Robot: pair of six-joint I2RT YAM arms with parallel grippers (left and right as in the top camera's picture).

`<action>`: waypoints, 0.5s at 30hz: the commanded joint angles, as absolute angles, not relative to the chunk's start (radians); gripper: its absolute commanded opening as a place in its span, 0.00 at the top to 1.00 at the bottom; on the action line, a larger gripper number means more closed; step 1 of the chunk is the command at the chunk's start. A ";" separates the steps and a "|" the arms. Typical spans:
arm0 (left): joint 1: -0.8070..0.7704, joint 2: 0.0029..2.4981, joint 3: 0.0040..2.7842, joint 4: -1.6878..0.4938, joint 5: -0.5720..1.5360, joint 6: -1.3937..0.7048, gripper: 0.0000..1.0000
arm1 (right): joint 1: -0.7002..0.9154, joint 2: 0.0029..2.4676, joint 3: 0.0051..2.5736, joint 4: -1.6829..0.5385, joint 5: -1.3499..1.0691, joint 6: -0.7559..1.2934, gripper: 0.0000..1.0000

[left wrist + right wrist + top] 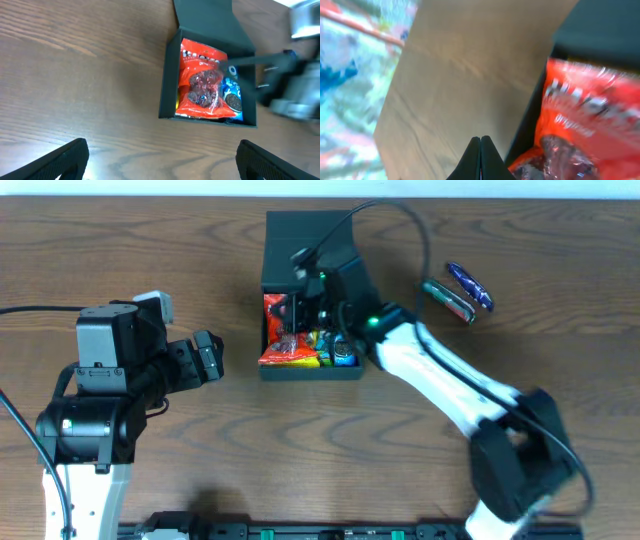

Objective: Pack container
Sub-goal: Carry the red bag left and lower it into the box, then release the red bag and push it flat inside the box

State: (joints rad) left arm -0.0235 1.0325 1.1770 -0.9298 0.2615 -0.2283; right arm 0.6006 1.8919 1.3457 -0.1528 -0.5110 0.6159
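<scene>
The dark container sits open at the table's middle back, its flap lid laid back. Inside lie a red snack packet and a blue packet. The left wrist view shows the box wall, the red packet and the blue packet. My right gripper is shut and empty, reaching over the box; in its own view the closed fingers hover above the table beside the box, with the red packet to the right. My left gripper is open and empty, left of the box.
Two loose snack packets lie right of the box: a green-edged one and a blue one. The right arm's white link crosses the table beside the box's right wall. Bare wood lies left of the box.
</scene>
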 commanded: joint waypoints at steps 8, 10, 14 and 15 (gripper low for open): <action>-0.027 1.034 1.200 -0.938 0.255 -0.224 0.05 | 0.575 2.131 1.333 -0.140 -0.656 0.599 0.99; -0.027 1.034 1.200 -0.938 0.255 -0.224 0.05 | 0.575 2.159 1.333 -0.124 -0.672 0.592 0.99; -0.027 1.034 1.200 -0.938 0.255 -0.224 0.05 | 0.575 2.167 1.333 -0.073 -0.690 0.589 0.99; -0.027 1.034 1.200 -0.938 0.255 -0.224 0.05 | 0.573 2.165 1.335 -0.052 -0.699 0.590 0.99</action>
State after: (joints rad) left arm -0.0235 1.0325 1.1770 -0.9360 0.2615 -0.2283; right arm 0.5797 2.1181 1.3468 -0.0578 -0.7021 0.6125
